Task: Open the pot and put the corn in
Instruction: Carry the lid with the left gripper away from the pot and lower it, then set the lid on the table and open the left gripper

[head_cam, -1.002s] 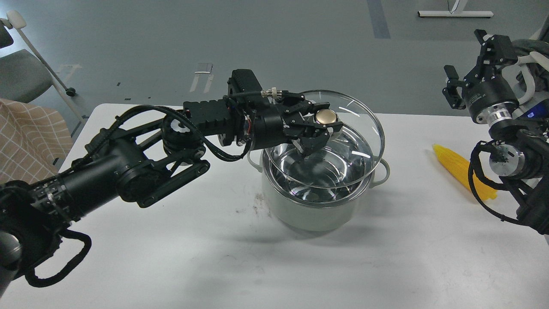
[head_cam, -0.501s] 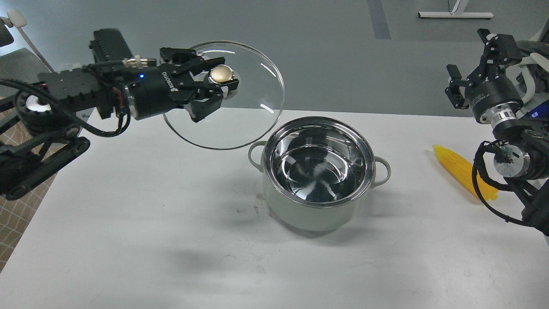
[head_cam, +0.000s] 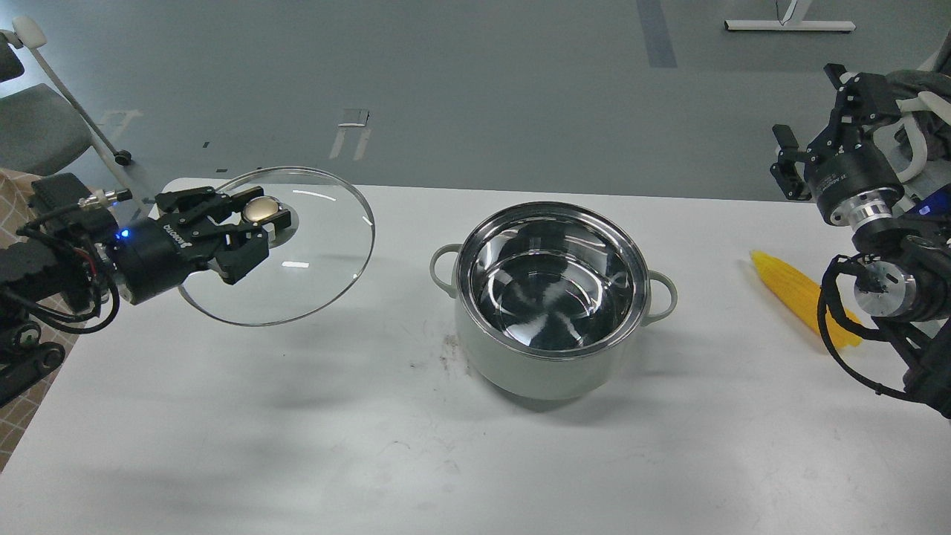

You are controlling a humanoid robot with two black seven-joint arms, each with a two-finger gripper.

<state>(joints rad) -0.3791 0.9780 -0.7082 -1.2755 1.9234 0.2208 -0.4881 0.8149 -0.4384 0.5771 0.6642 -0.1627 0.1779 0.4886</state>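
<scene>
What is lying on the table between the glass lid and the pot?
Nothing: in the head view, the white table is bare between the glass lid, held by the left gripper, and the pot.

Corn lower end hidden behind right arm cable.

Glass lid with gold knob over white table; grey chair far left.
</scene>
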